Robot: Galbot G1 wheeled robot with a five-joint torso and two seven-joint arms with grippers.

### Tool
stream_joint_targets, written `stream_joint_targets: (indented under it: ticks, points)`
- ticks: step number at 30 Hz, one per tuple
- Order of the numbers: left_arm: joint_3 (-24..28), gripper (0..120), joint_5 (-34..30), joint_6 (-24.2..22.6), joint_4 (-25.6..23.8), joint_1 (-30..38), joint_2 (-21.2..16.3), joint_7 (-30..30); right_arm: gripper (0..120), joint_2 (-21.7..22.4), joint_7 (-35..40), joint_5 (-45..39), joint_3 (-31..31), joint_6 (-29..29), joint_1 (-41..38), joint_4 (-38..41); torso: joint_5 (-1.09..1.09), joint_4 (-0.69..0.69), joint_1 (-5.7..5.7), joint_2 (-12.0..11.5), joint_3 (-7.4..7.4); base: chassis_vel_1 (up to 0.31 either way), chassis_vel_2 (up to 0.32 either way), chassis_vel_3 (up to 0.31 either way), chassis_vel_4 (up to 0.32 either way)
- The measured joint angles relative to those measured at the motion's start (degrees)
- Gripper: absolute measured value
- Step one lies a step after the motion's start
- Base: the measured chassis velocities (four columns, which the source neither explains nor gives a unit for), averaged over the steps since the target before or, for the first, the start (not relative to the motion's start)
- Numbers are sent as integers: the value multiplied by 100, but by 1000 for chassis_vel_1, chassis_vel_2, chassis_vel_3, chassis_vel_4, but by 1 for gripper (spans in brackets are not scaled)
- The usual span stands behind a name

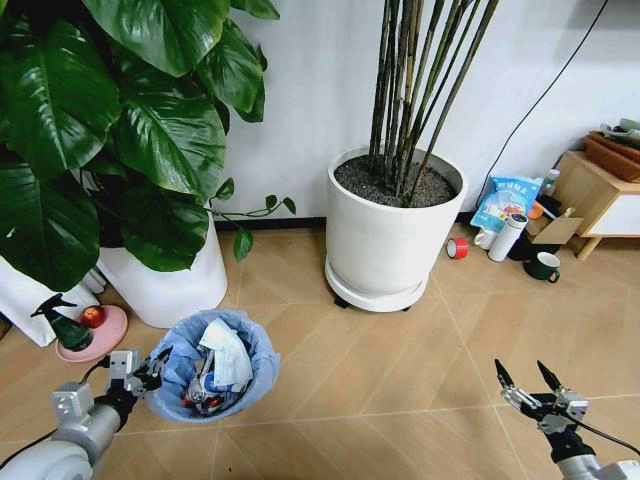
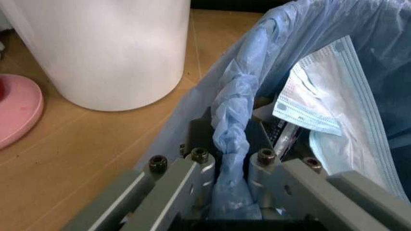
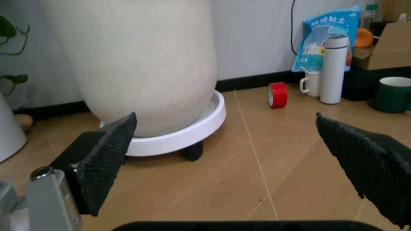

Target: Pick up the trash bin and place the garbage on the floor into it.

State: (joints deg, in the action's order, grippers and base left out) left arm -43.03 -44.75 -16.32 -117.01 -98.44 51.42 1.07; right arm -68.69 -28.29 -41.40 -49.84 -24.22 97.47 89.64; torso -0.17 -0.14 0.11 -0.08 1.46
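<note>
Nearby, plant pots point(image 1: 385, 240) beside trash bin point(image 1: 215, 365)

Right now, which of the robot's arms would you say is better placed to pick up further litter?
Right. The right gripper hangs open and empty above the floor, while the left gripper is clamped on the trash bin rim, so it looks occupied.

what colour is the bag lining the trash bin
Light blue, crinkly plastic folded over the trash bin rim, which the left gripper grips; clearest in the left wrist view.
</note>
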Motion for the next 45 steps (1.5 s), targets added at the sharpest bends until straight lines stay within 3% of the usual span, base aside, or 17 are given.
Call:
stream_joint_targets:
  ticks: [45]
  points:
    - [168,1,-198,-67,2,234,-244,98,100,-113,-160,44,-124,-47,44,1,-1,1,0,0,-1,85,-80,-86,83]
